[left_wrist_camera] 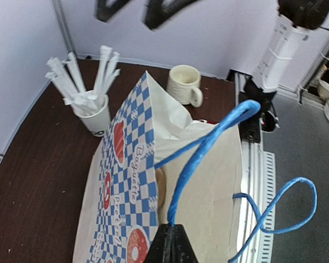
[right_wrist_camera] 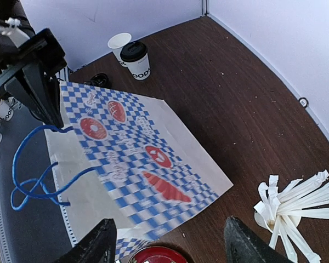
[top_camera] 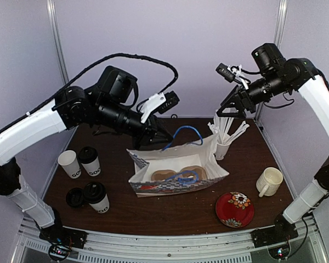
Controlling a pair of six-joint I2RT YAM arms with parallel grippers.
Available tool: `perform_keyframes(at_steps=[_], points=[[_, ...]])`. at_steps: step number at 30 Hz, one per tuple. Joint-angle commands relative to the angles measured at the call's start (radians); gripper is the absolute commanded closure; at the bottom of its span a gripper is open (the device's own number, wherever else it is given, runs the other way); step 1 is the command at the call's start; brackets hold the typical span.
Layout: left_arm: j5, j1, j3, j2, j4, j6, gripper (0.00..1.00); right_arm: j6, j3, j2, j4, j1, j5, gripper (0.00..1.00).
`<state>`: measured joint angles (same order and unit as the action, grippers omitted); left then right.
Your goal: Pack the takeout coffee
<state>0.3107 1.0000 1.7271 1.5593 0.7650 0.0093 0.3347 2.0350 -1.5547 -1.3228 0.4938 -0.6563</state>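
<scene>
Left gripper (left_wrist_camera: pixel 171 241), clamped on the bag's (left_wrist_camera: pixel 126 181) handle (left_wrist_camera: pixel 238 113), may tear it or drag the bag into nearby cups (top_camera: pixel 89 160); right gripper (right_wrist_camera: pixel 170 244) spread wide, empty.

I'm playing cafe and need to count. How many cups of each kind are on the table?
Lidded paper coffee cups: 2
Open paper coffee cup: 1
Cream mug: 1
Cup of stirrer sticks: 1
Total: 5
</scene>
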Motion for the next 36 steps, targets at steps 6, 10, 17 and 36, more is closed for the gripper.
perform_keyframes(at_steps=[6,10,17,36], points=[[-0.078,0.112,-0.251,-0.176,-0.14,0.013,1.0,0.126,-0.11,0.103,-0.021,-0.003,-0.087,0.29],[-0.071,0.131,-0.298,-0.196,-0.149,-0.006,1.0,0.203,-0.132,0.11,-0.088,-0.001,-0.207,0.28],[-0.002,0.189,-0.346,-0.214,-0.218,-0.077,1.0,0.34,-0.239,0.174,-0.14,0.03,-0.229,0.22],[-0.137,0.252,-0.292,-0.16,-0.232,-0.081,1.0,0.3,-0.315,0.195,-0.041,0.287,0.034,0.18]])
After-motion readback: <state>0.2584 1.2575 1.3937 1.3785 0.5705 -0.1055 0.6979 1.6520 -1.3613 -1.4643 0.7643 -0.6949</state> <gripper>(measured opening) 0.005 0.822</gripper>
